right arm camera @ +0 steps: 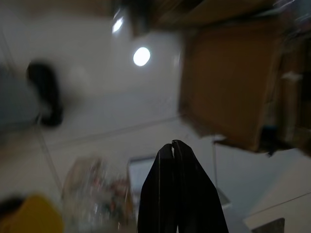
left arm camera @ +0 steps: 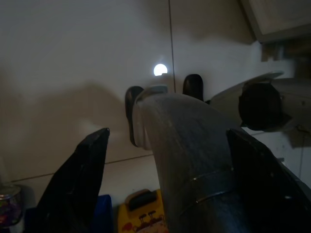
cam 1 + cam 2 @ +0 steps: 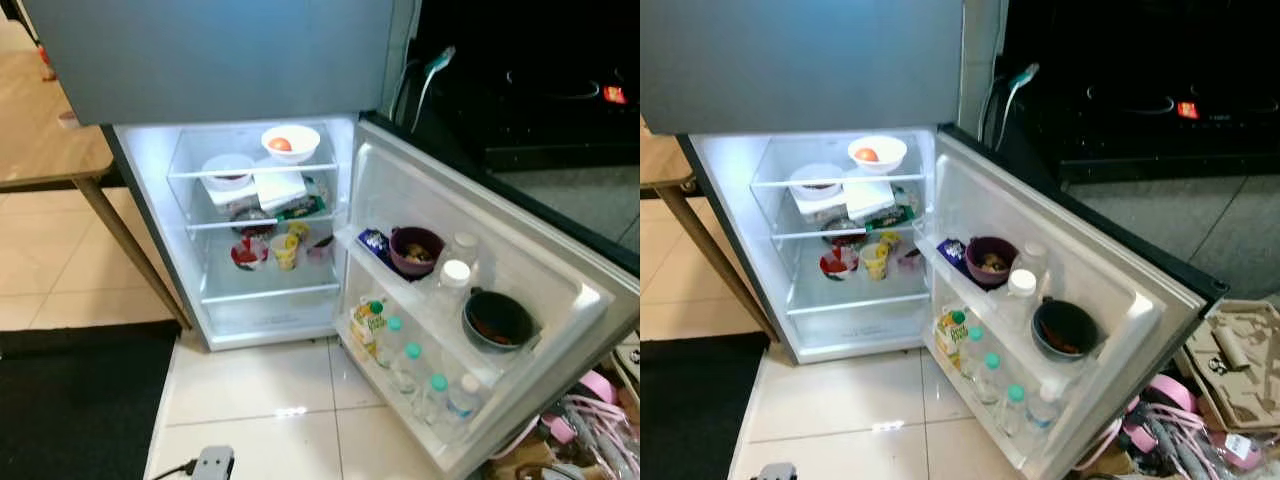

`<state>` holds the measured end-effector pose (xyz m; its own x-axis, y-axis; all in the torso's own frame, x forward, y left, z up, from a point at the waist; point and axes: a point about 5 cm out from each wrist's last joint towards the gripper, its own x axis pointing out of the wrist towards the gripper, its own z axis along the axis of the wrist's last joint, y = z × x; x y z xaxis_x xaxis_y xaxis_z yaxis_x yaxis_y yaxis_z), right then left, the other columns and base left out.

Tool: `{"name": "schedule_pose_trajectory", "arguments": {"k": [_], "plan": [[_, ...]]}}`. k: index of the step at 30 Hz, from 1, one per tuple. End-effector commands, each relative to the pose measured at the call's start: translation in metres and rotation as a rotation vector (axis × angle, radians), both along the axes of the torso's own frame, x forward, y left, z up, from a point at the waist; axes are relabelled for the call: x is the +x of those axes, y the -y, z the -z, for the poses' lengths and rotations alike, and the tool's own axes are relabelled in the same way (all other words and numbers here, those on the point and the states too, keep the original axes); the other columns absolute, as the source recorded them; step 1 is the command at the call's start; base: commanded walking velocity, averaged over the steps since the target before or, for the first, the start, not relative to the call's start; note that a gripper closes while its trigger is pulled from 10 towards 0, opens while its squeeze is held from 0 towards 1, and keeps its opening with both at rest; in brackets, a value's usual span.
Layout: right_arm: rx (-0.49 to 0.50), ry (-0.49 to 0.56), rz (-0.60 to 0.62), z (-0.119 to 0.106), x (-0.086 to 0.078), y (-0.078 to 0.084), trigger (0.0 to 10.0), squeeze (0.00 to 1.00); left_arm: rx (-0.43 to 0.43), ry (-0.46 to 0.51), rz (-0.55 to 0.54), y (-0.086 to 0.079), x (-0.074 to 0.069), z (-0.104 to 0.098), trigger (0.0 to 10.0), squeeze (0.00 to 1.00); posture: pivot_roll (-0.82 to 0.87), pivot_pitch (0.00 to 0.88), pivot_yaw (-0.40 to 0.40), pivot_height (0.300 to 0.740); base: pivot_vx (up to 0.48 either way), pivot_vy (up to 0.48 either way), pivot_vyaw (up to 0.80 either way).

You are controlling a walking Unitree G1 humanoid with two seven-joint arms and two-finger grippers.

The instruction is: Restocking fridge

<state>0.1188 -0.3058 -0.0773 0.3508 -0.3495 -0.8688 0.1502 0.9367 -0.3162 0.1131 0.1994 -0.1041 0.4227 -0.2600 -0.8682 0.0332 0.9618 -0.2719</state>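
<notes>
Beside the fridge door [image 3: 520,270], a cluttered floor [image 3: 260,390].

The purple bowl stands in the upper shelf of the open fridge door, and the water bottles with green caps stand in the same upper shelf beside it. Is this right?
Not quite. The purple bowl does stand in the upper shelf of the open fridge door, but the water bottles with green caps stand in the lower door shelf, next to a juice carton. The left eye view shows this.

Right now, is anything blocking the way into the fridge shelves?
Nothing visible does: the fridge door stands swung wide to the right, and the lit shelves face the camera across bare floor tiles.
</notes>
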Motion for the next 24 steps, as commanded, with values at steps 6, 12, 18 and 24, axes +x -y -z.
{"name": "schedule_pose_trajectory", "arguments": {"k": [6, 12, 18, 24], "plan": [[-0.081, 0.272, 0.144, -0.037, 0.046, 0.033, 10.0, 0.0, 0.019, -0.023, 0.009, -0.006, -0.006, 0.001, 10.0, 0.0, -0.02, 0.0, -0.029, 0.74, 0.0, -0.48, 0.0], [-0.118, 0.454, 0.224, -0.069, 0.076, 0.055, 10.0, 0.0, 0.011, -0.016, -0.019, -0.002, -0.003, 0.001, 10.0, 0.0, -0.02, 0.0, -0.037, 0.74, 0.0, 0.0, 0.0], [-0.224, 0.496, 0.324, -0.088, 0.078, 0.077, 10.0, 0.0, -0.002, -0.018, -0.025, 0.001, -0.004, 0.002, 10.0, 0.0, -0.02, 0.0, -0.039, 0.74, 0.0, 0.0, 0.0], [-0.173, 0.669, 0.514, -0.102, 0.079, 0.091, 0.6, 0.0, 0.001, -0.024, -0.031, -0.005, -0.007, 0.001, 10.0, 0.0, -0.01, 0.0, -0.035, 0.74, 0.0, 0.0, 0.0]]}}
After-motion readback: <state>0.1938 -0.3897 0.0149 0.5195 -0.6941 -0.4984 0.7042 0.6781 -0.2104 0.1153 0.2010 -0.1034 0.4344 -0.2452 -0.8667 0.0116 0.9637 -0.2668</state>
